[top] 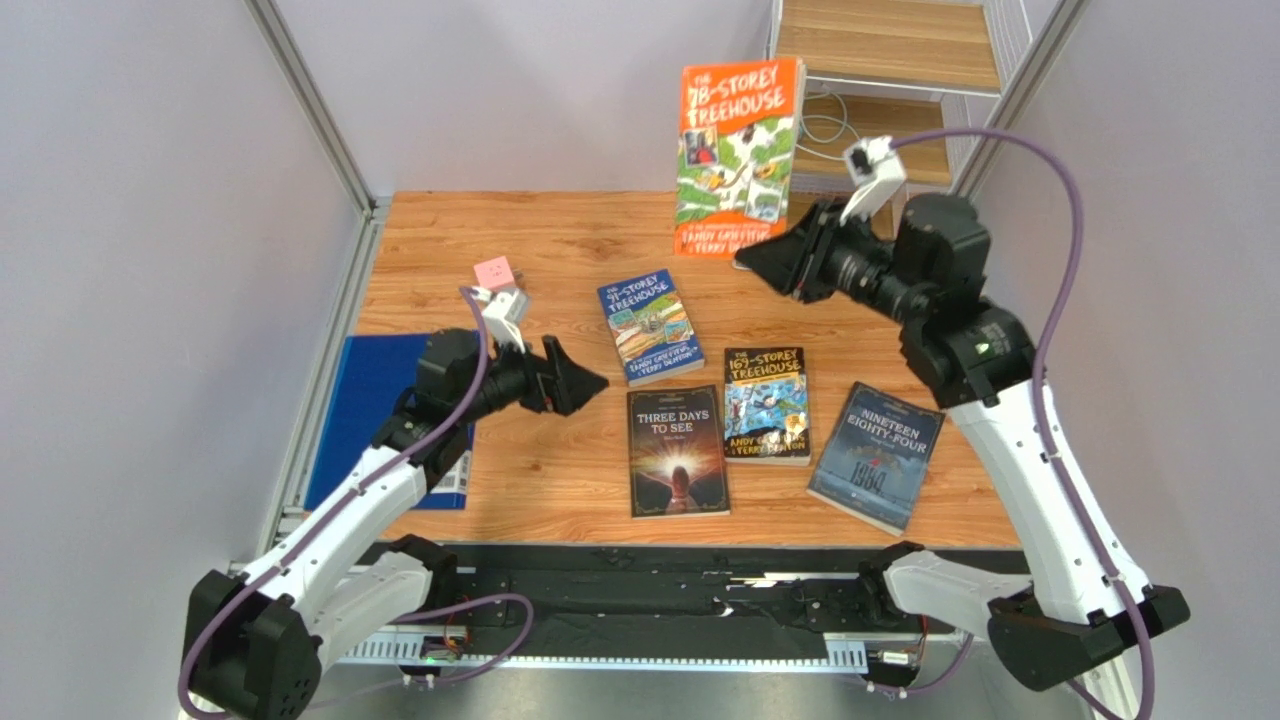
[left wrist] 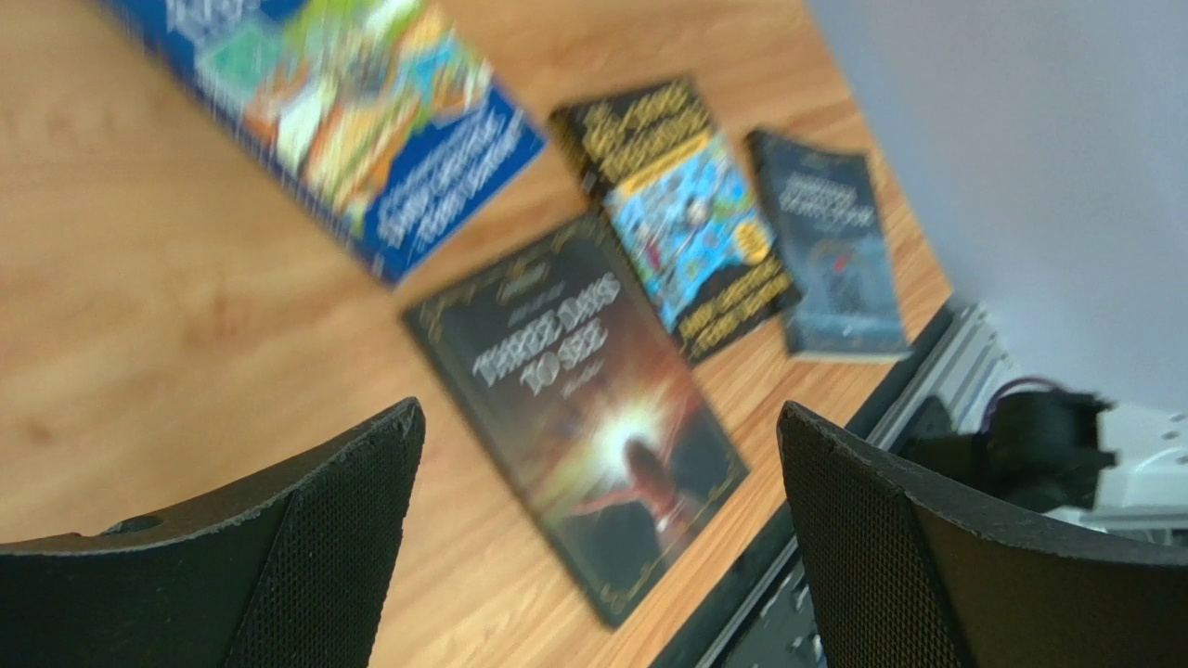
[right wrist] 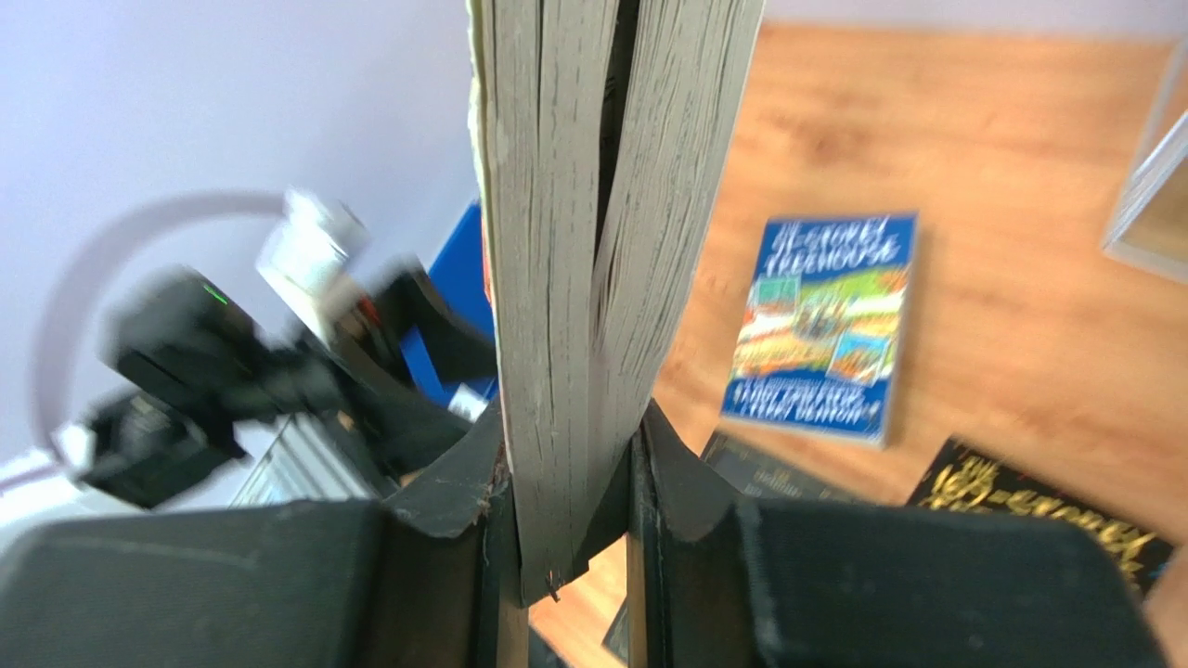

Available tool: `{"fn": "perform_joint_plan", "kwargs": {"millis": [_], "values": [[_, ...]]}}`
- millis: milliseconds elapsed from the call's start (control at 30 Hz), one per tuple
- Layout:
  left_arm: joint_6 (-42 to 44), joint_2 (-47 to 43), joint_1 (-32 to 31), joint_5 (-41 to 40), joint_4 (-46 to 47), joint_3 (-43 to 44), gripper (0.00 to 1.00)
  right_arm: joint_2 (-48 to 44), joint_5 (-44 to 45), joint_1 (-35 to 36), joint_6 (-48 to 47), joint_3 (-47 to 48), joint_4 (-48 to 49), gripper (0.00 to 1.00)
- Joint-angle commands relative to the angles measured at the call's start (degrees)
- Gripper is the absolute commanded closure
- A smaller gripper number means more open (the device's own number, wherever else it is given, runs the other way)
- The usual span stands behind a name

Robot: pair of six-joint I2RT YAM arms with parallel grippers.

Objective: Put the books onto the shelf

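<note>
R end effector clamps orange book, long axis ~vertical; L end effector apart.

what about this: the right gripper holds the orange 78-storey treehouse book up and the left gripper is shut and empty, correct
Not quite: the left gripper is open, not shut, its fingers wide apart in the left wrist view. The rest holds: it is empty, and the right gripper holds the orange 78-Storey Treehouse book up.
</note>
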Motion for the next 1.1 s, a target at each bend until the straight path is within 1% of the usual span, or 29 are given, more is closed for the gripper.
{"fn": "perform_joint_plan", "kwargs": {"millis": [0, 33, 67, 100, 133, 167, 200, 233, 333, 367, 400, 433, 467, 500, 533, 567, 633, 733, 833, 867, 900, 933, 1067], "values": [[-0.7, 0.2, -0.2, 1.4, 5.2, -7.4, 0.0, 4.2, -1.4, -4.9, -5.3, 19.1, -10.1, 1.0], [-1.2, 1.1, -0.2, 2.5, 7.2, -9.5, 0.0, 7.6, -2.5, -6.1, -5.1, 22.8, -14.0, 1.0], [-1.6, 3.0, -0.4, 4.1, 8.4, -10.4, 0.0, 9.3, -3.8, -8.7, -5.0, 25.9, -15.6, 1.0], [-2.0, 4.1, -0.5, 5.0, 9.7, -12.0, 0.0, 10.8, -6.3, -9.9, -4.2, 31.8, -17.0, 1.0], [-2.3, 4.9, -0.9, 5.8, 11.7, -12.5, 0.0, 14.2, -7.8, -11.1, -3.7, 34.3, -19.0, 1.0], [-2.4, 6.4, -1.1, 5.9, 12.4, -13.1, 0.0, 15.9, -10.3, -13.3, -3.0, 36.8, -19.9, 1.0], [-2.2, 7.0, -1.5, 5.9, 13.4, -14.0, 0.0, 17.9, -11.8, -14.4, -2.7, 42.0, -20.8, 1.0], [-2.0, 7.3, -2.2, 5.7, 13.9, -14.4, 0.0, 21.1, -13.6, -15.3, -2.0, 44.1, -21.5, 1.0], [-1.1, 7.4, -3.1, 5.1, 14.4, -15.6, 0.0, 26.9, -19.7, -20.1, 1.2, 50.9, -21.5, 1.0], [-1.0, 7.0, -3.1, 5.3, 14.6, -15.9, 0.0, 27.9, -21.8, -21.0, 2.1, 51.8, -21.1, 1.0], [-0.9, 6.7, -3.3, 5.4, 14.9, -16.4, 0.0, 28.6, -23.7, -22.0, 3.5, 51.9, -20.0, 1.0], [-0.7, 6.4, -3.5, 5.7, 14.9, -16.6, 0.0, 29.4, -25.5, -22.9, 6.7, 51.6, -16.8, 1.0], [-0.6, 5.7, -3.6, 5.9, 14.9, -16.8, 0.0, 30.6, -28.0, -25.5, 9.0, 51.2, -14.9, 1.0], [-0.6, 5.4, -3.7, 6.1, 14.9, -17.2, 0.0, 31.3, -29.6, -26.5, 11.2, 50.7, -12.7, 1.0], [-0.4, 5.1, -3.7, 6.5, 14.9, -17.3, 0.0, 31.9, -30.8, -28.4, 13.4, 49.8, -7.7, 1.0], [-0.3, 4.6, -3.7, 6.7, 14.9, -17.8, 0.0, 33.4, -32.3, -29.2, 17.7, 49.7, -5.6, 1.0], [-0.2, 4.1, -3.8, 6.5, 14.9, -18.5, 0.0, 35.0, -33.3, -31.0, 20.9, 50.0, -0.8, 1.0], [-0.2, 3.8, -3.9, 5.8, 15.6, -20.1, 0.0, 39.0, -34.2, -31.8, 24.2, 52.7, 2.2, 1.0], [0.7, 6.7, -3.9, 6.4, 16.3, -20.7, 0.0, 44.1, -37.0, -32.5, 29.7, 56.2, 5.7, 1.0], [0.6, 7.8, -3.9, 6.8, 16.8, -20.8, 0.0, 45.1, -38.7, -32.7, 32.0, 56.6, 7.7, 1.0], [0.5, 8.9, -3.9, 7.3, 18.4, -20.8, 0.0, 47.0, -39.2, -33.0, 35.9, 56.8, 11.4, 1.0], [0.2, 11.1, -3.9, 8.4, 19.2, -20.8, 0.0, 47.8, -39.4, -33.1, 37.8, 56.9, 13.0, 1.0], [0.2, 15.1, -4.0, 9.8, 21.1, -19.4, 0.02, 51.2, -38.7, -33.3, 40.2, 60.2, 14.3, 1.0]]}}
